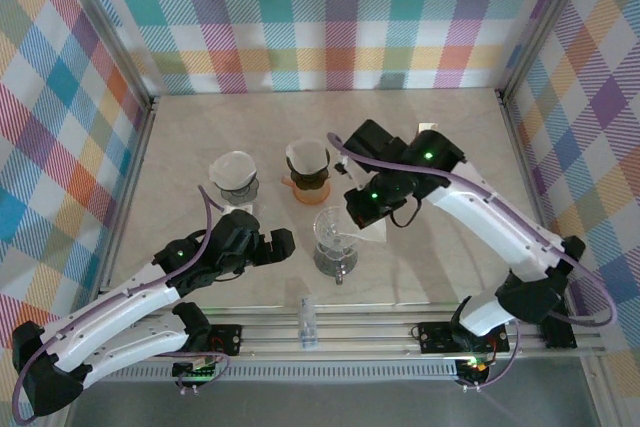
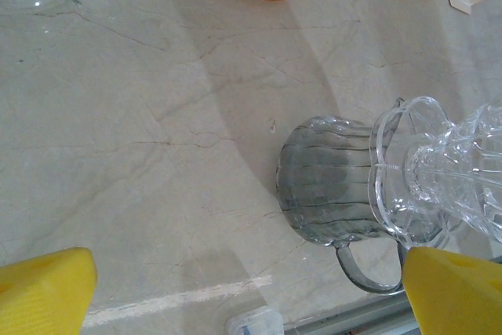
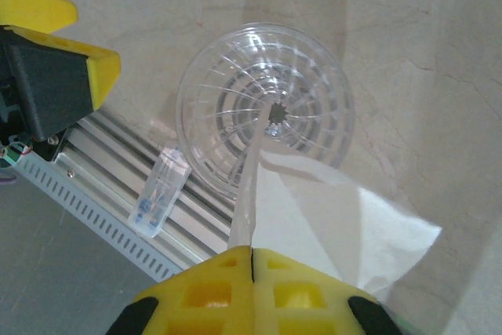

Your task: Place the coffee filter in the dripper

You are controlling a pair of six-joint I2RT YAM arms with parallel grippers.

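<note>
Approx. halfway: filter pinched in R fingers, tip over dripper, not seated yet. L fingers spread wide nearby. Left: lower, release.

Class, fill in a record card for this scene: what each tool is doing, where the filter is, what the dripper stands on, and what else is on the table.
Right tool: shut on the filter
Left tool: open, holding nothing, beside the dripper
Filter: one edge reaches to the dripper's centre, the rest hangs outside its rim; not seated
Dripper: stands on a glass jug
Back of table: grey coffee set and orange coffee set, each with a filter in it
</note>
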